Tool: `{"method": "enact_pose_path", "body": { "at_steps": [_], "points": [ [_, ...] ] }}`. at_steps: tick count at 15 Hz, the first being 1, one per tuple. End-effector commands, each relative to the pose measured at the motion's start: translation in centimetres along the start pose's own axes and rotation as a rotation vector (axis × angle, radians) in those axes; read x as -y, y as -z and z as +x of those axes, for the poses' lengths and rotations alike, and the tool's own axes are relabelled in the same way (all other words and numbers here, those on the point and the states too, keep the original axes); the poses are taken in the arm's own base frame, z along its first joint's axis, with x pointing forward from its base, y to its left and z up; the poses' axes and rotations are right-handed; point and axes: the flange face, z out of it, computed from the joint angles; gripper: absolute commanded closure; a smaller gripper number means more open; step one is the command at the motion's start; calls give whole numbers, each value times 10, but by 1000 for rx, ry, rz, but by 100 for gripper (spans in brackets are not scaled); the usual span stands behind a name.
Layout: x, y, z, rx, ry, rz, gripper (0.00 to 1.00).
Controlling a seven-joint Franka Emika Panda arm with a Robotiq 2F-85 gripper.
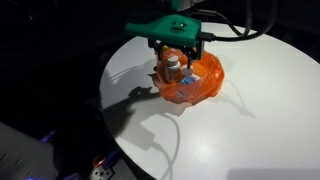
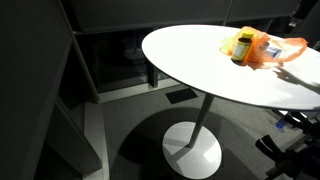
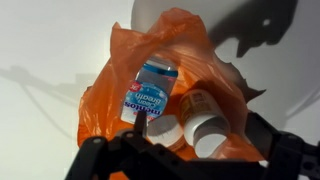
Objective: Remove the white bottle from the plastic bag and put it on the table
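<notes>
An orange plastic bag [image 1: 195, 82] lies open on the round white table [image 1: 250, 120]; it also shows in an exterior view [image 2: 272, 50]. In the wrist view the bag [image 3: 110, 95] holds a white and blue Mentos bottle [image 3: 152, 90], a white-capped bottle with a yellowish label [image 3: 203, 112] and another white cap [image 3: 165, 130] below the Mentos bottle. My gripper [image 1: 180, 50] hangs just above the bag's mouth. Its fingers [image 3: 190, 165] are spread wide, one on each side of the bottles, and hold nothing. A yellow-labelled bottle [image 2: 243, 47] shows at the bag's side.
The table [image 2: 200, 60] stands on one central pedestal [image 2: 195, 150] over a dark floor. Its edge runs close to the bag on one side. Dark cables [image 1: 240, 25] trail behind the arm. White tabletop surrounds the bag.
</notes>
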Motion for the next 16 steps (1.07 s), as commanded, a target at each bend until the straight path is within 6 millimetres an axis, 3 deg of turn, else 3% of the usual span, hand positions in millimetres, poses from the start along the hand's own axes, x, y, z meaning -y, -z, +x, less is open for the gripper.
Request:
{"method": "enact_pose_path", "body": {
  "at_steps": [1,10,16],
  "points": [
    [-9,-7,5,-1,31,-13,0],
    [1,-35,23,27,94,-1,0],
    [7,-41,41,37,130,-5,0]
  ]
}}
